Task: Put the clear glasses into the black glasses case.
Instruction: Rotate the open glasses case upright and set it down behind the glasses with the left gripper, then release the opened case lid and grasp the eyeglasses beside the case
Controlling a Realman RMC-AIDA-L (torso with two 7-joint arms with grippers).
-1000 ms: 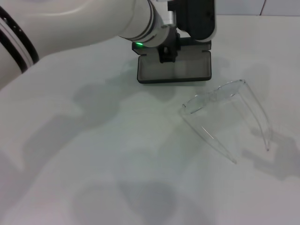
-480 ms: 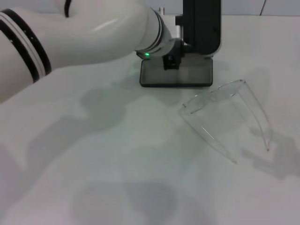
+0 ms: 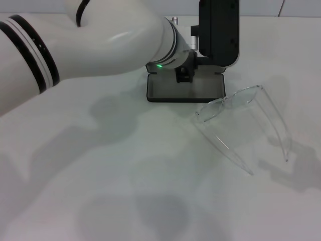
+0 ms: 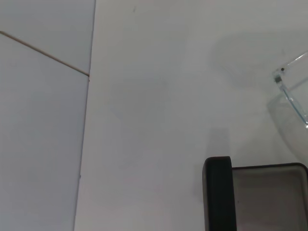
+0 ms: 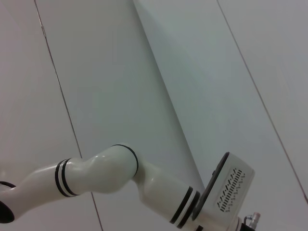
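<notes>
The black glasses case (image 3: 184, 89) lies open at the back middle of the table, its pale grey lining facing up. My left gripper (image 3: 190, 60), a black block on the white arm, hangs over the case's back edge and hides the lid. The clear glasses (image 3: 241, 113) lie just right of the case and nearer to me, arms unfolded and pointing toward me. In the left wrist view I see one corner of the case (image 4: 262, 197) and one corner of the glasses (image 4: 291, 89). My right gripper is out of view.
The white table (image 3: 125, 170) spreads toward me from the case and the glasses. The left forearm (image 3: 100, 40) crosses the back left of the table. The right wrist view shows only pale wall panels and the left arm (image 5: 120, 175).
My left arm has swung further right above the case, and the gripper now sits lower in the head view. The case's front edge lies a little nearer to me. The glasses have not moved.
</notes>
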